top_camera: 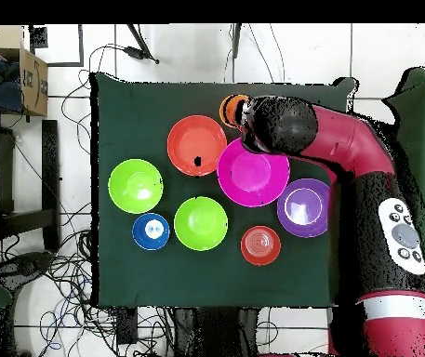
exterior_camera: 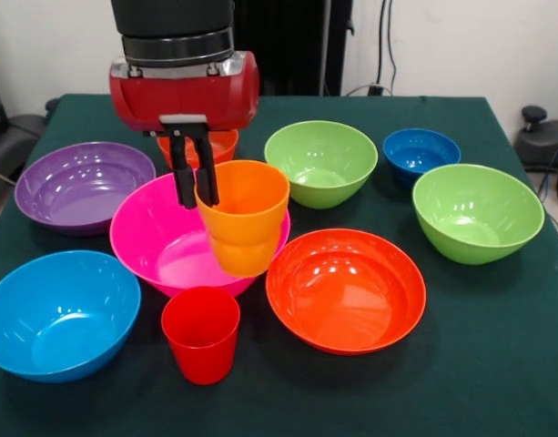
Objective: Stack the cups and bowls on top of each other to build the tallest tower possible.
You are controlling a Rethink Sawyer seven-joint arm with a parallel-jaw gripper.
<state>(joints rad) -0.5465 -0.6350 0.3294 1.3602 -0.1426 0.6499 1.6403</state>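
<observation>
Reaching down from above, the red and black arm (exterior_camera: 183, 86) holds its wrist slightly tilted, with the gripper (exterior_camera: 196, 173) pointing at a slant toward the table (exterior_camera: 497, 364). Jaws are clenched on the rim of the orange cup (exterior_camera: 242, 218): one finger sits inside the wall, the other outside, on the cup's side nearest the purple bowl (exterior_camera: 78, 187). Cup hangs upright from the jaws, clear of the table, in front of the pink bowl (exterior_camera: 160, 241).

Red cup (exterior_camera: 202, 333) stands upright on the cloth, below the jaws and nearer the camera, apart from the held cup. Large orange-red bowl (exterior_camera: 345, 289) lies just beside the held cup, opposite the gripped side. Light blue bowl (exterior_camera: 55, 314) sits low on the purple bowl's side. Small orange-red bowl (exterior_camera: 219, 146) is mostly hidden behind the gripper. Two lime green bowls (exterior_camera: 321, 162) (exterior_camera: 477, 211) and the small blue bowl (exterior_camera: 421, 151) sit well apart from the jaws.

In the overhead view the arm (top_camera: 346, 149) covers the held cup; only an orange rim (top_camera: 230, 110) shows.
</observation>
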